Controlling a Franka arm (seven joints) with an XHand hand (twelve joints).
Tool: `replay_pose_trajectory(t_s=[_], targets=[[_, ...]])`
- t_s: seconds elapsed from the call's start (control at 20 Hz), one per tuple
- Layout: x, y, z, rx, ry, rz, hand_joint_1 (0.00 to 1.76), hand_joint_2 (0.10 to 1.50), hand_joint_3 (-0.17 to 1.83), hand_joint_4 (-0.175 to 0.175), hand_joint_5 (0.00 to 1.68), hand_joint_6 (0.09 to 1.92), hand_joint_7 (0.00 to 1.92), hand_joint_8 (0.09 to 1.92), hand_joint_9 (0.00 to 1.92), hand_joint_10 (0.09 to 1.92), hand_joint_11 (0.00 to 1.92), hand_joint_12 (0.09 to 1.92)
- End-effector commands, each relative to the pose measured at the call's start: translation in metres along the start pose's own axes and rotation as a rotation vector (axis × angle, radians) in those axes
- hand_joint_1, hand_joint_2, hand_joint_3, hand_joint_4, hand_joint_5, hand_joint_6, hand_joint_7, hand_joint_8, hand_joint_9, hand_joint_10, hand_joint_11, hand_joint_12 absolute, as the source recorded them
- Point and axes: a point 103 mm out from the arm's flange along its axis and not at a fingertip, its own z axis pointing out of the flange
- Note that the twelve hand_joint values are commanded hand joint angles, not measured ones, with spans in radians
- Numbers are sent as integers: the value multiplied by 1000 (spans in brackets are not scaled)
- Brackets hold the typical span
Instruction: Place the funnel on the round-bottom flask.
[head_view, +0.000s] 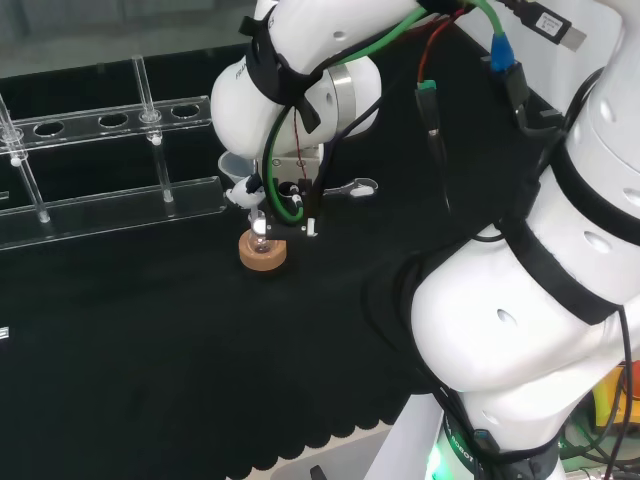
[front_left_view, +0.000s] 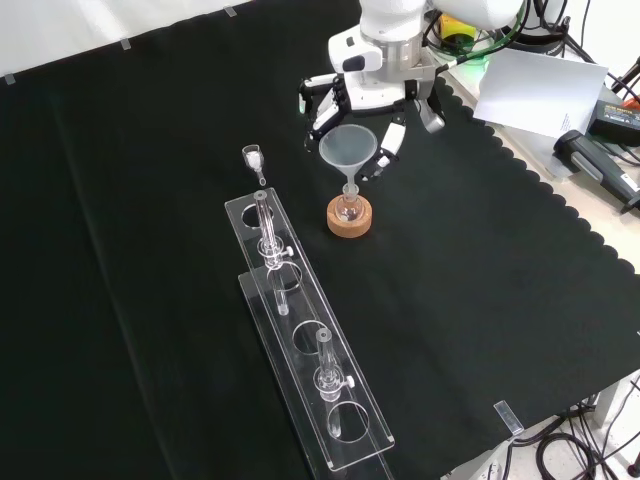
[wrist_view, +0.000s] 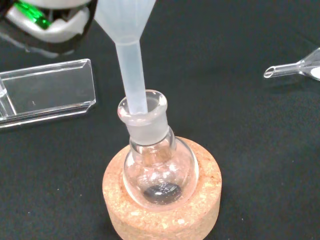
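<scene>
A translucent plastic funnel (front_left_view: 348, 147) hangs above the round-bottom flask (front_left_view: 347, 207), which sits upright in a cork ring (front_left_view: 348, 222). The hand (front_left_view: 375, 85) comes in from the top of the front view, and its fingers (front_left_view: 390, 146) pinch the funnel's rim from both sides. In the wrist view the funnel's stem (wrist_view: 133, 70) leans a little and its tip is inside the flask's neck (wrist_view: 145, 120); the cone is still above the rim. The black cloth shows through the flask's bottom. In the head view the funnel (head_view: 236, 166) shows left of the hand (head_view: 290, 205), above the cork ring (head_view: 262, 253).
A long clear test-tube rack (front_left_view: 300, 320) with a few tubes stands left of the flask in the front view; its end (wrist_view: 47, 95) lies close beside the flask. A small glass piece (front_left_view: 252, 156) lies near the rack. Papers and devices (front_left_view: 560, 100) sit beyond the cloth's scalloped edge.
</scene>
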Motion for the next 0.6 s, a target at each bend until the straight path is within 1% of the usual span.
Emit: replay_pose_trajectory(t_s=[0.05,0.6], targets=[[4,2,1,-4,-17,5,855,596,717,81,958,526,1181,563,939,315,0,1353],[6,6,16,-11,-34,19,856,596,718,81,956,526,1182,562,941,312,0,1352]])
